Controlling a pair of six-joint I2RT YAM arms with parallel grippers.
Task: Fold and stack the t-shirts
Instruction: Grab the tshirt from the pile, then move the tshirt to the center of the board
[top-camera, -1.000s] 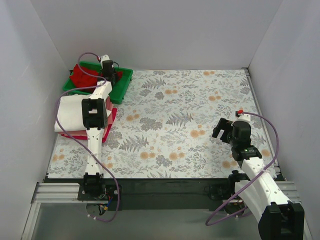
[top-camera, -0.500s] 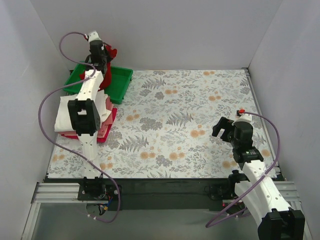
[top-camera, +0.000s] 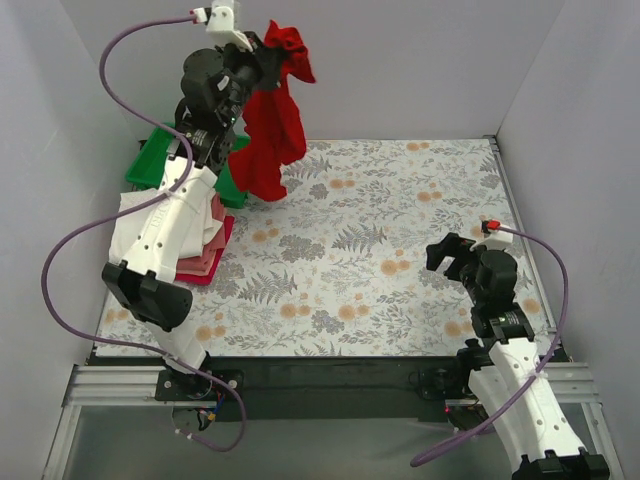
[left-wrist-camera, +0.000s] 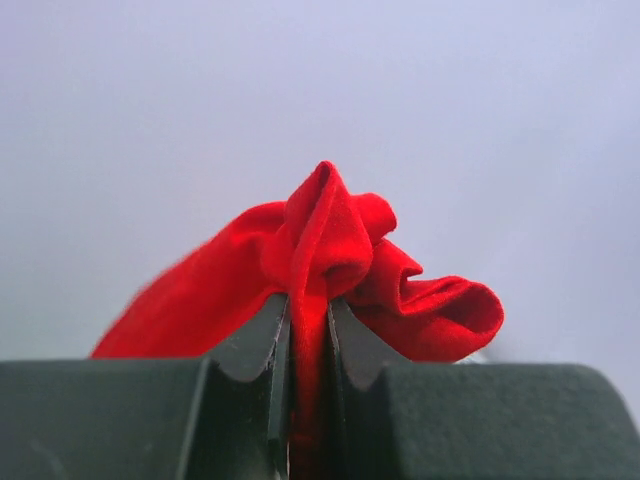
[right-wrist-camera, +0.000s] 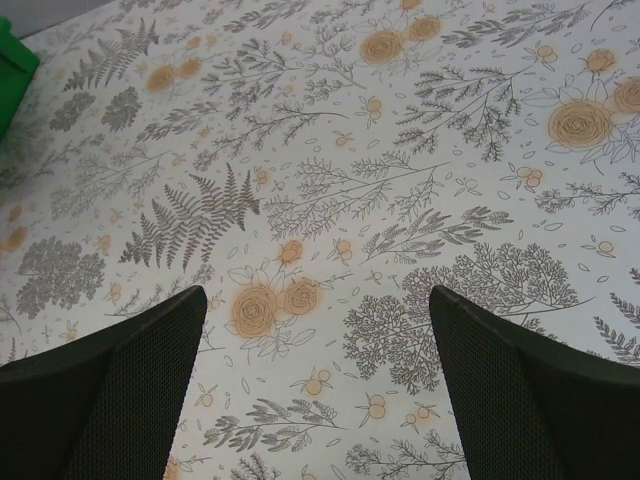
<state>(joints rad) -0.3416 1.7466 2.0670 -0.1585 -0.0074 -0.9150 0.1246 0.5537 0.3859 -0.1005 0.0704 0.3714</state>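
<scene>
My left gripper (top-camera: 268, 58) is raised high at the back left and is shut on a bright red t-shirt (top-camera: 270, 135), which hangs down from it above the table cover. In the left wrist view the red cloth (left-wrist-camera: 330, 250) bunches out between the closed jaws of the left gripper (left-wrist-camera: 308, 315). A stack of folded t-shirts (top-camera: 150, 225), cream-white on top with pink and red edges below, lies at the left, partly hidden by my left arm. My right gripper (top-camera: 450, 256) is open and empty low over the cover at the right; it also shows in the right wrist view (right-wrist-camera: 315, 300).
A green plastic tray (top-camera: 150, 160) stands at the back left, mostly behind my left arm; its corner shows in the right wrist view (right-wrist-camera: 12, 70). The floral table cover (top-camera: 380, 230) spans the table. White walls close in the left, back and right sides.
My left gripper has lifted the red t-shirt out of the green tray, up and to the right, so it now hangs free. My right arm has shifted only slightly.
</scene>
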